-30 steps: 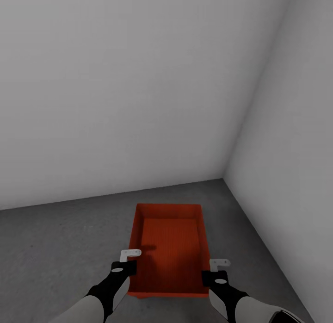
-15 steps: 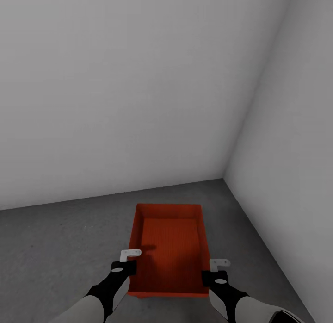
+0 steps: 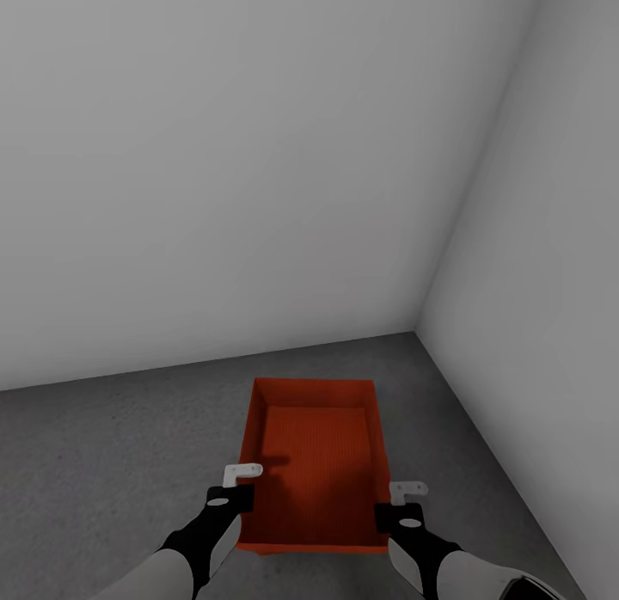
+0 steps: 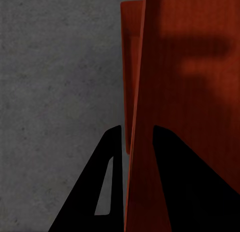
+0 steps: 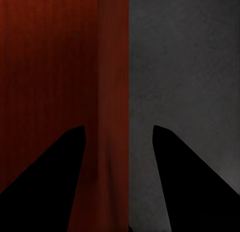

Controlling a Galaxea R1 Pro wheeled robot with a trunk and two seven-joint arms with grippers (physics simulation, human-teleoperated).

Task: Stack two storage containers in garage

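The storage container (image 3: 314, 467) sits in the garage near the wall corner, its long axis running away from the robot. The left gripper (image 3: 230, 490) jaws straddle its left wall, apparently clamped; the right gripper (image 3: 401, 504) jaws straddle the right wall with a gap showing. Whether the container rests on the floor (image 3: 103, 462) cannot be told.
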